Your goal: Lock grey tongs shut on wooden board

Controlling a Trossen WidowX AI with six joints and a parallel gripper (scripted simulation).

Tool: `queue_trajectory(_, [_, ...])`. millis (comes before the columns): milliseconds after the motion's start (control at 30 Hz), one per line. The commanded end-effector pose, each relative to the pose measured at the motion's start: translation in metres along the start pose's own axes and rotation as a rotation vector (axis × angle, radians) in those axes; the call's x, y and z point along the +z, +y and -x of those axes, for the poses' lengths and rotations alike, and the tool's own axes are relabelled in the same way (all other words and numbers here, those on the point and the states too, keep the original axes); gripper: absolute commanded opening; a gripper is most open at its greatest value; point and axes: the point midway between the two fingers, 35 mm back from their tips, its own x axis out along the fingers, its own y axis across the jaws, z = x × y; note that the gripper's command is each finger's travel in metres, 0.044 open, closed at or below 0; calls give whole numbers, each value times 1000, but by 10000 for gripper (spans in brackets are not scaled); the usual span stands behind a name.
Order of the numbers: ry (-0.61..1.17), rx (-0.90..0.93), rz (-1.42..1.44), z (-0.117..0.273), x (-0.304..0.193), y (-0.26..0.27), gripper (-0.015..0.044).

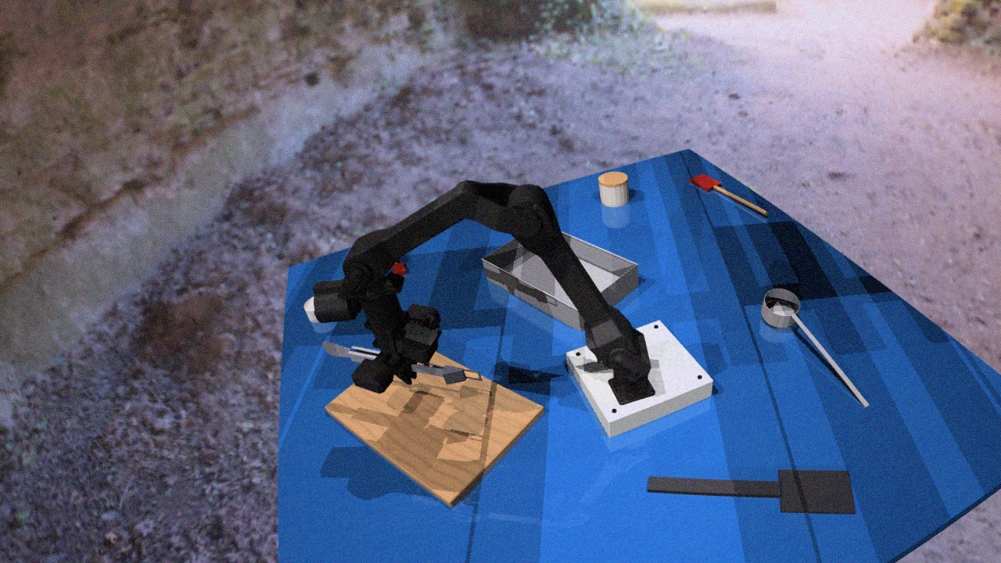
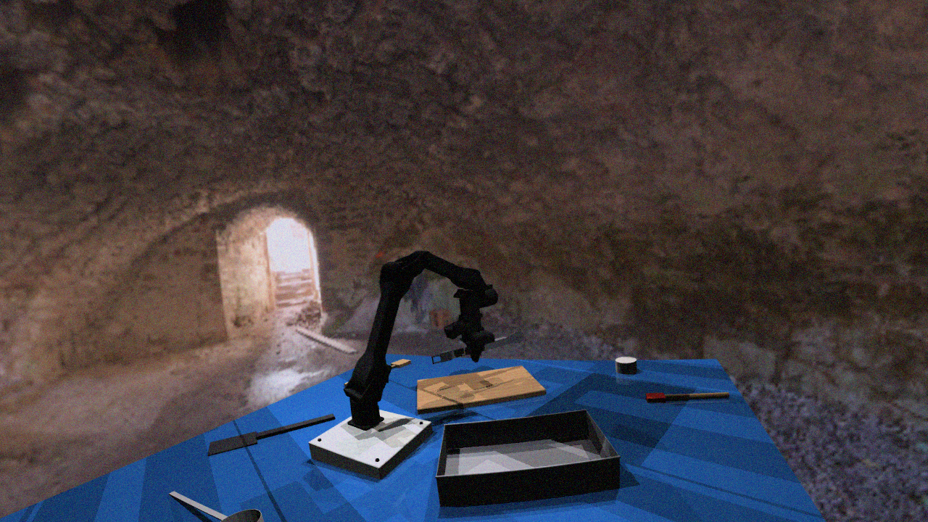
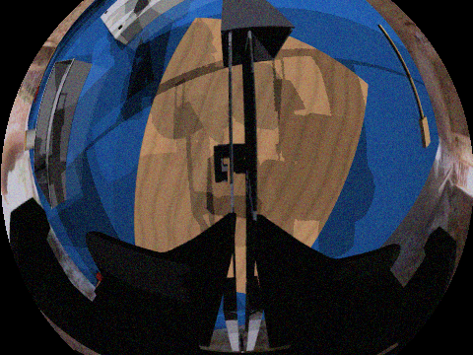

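The grey tongs [image 1: 453, 375] [image 2: 457, 353] [image 3: 251, 15] hang in the air above the wooden board [image 1: 504, 410] [image 2: 512, 388] [image 3: 158, 217]. Their two arms lie close together and nearly parallel. My gripper [image 1: 406, 378] [image 2: 476, 358] [image 3: 244, 220] points down and is shut on them between hinge and tips. The hinge end is at the right in the top view, at the top of the wrist view. In the exterior view the tips stand somewhat higher than the hinge. The roasting tin [image 1: 528, 292] [image 2: 528, 483] holds no tongs. The lock inside the hinge is hidden.
The white robot base [image 1: 679, 363] stands beside tin and board. A dark spatula [image 1: 815, 491], a saucepan [image 1: 780, 308], a lidded canister [image 1: 614, 190] and a red-headed brush [image 1: 705, 183] lie or stand farther off. A round jar [image 2: 626, 365] and another red-headed tool [image 2: 655, 397] are beyond the tin.
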Motion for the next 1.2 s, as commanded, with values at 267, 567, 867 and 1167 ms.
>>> queue_trajectory(267, [-2, -3, 3, -20, 2, 0, -150])
queue_trajectory(567, [-2, -2, 3, -35, 4, 1, -150])
queue_trajectory(867, [-3, -2, 3, -45, 6, 2, -150])
queue_trajectory(1167, [-3, 1, 0, -44, 6, 2, 34])
